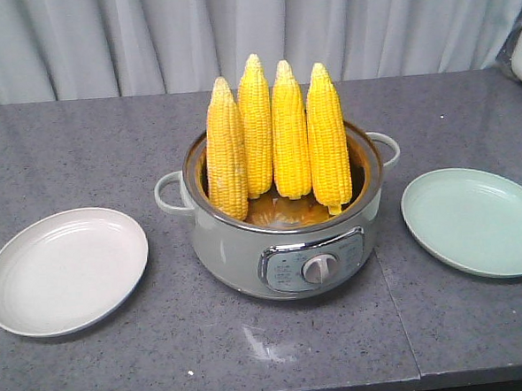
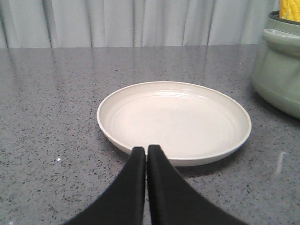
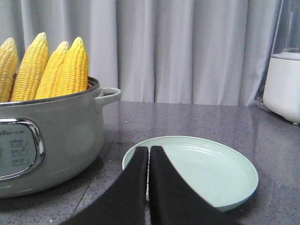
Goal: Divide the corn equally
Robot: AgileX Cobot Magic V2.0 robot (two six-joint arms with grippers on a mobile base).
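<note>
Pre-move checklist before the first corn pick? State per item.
1. Four corn cobs upright in the pot, even split possible: ok.
2. White plate bare: ok.
3. Green plate bare: ok.
4. Left gripper open for a grasp: not ok, shut.
5. Right gripper open: not ok, shut.
6. Finger room between the packed cobs: cannot tell.

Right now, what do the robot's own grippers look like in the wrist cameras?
The left gripper has two matte black fingers, broad at the base, curving and tapering to slim tips. The right gripper looks the same in colour and shape. No cables, markings or labels show on either one. The arms themselves are outside every view, so nothing can be said of them.
</note>
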